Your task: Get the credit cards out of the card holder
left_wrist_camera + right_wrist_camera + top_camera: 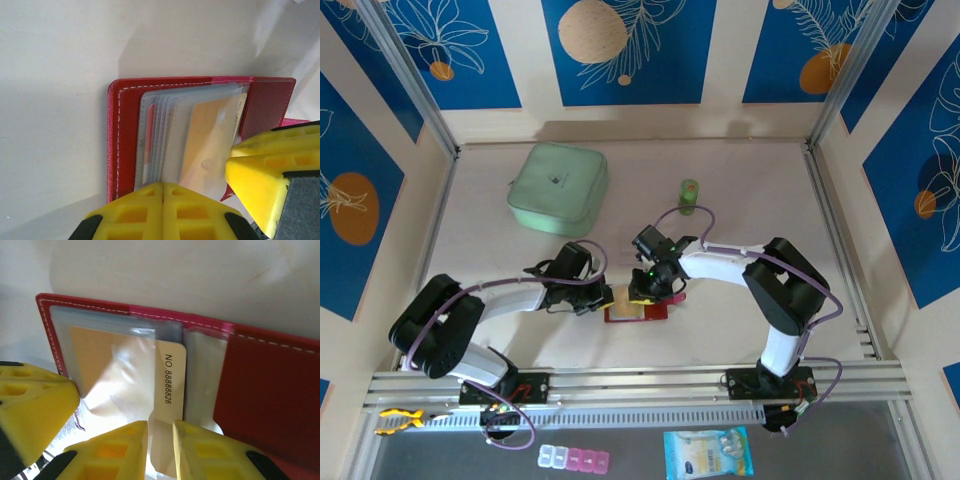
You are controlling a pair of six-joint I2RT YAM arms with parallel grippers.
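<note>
Pale table (750,170), boxed in by cream walls with blue leaf-print panels (620,50).

Item, nearest: grey ledge in front of the metal rail (640,385), bearing a yellow object (400,419) at the left, a pill organiser (575,459) with clear and pink lids, and a blue packet (708,452).

Item: two arm bases on the rail, both arms bent inward to meet over the table's near middle.

Item: card holder (638,311), red with white stitching, lying open and flat on the table between the two grippers. Its stack of clear sleeves (157,125) is fanned out.

Item: credit card (170,385), tan-orange, printed NO.88888826. It lies partly inside the front sleeve, with its printed end bare.

Item: left gripper (162,195), yellow fingers pressed fully together, tips at the near edge of the sleeves. It is touching the card holder, and whether anything is pinched cannot be told.

Item: right gripper (160,432), fingers a narrow gap apart, tips set over the near end of the credit card. Whether they have hold of it cannot be told.

Item, farther: pale-green square pouch (557,188), zipped, well apart from the card holder toward the far left.

Item, farther: small green bottle (689,195), upright, beyond the right gripper.
</note>
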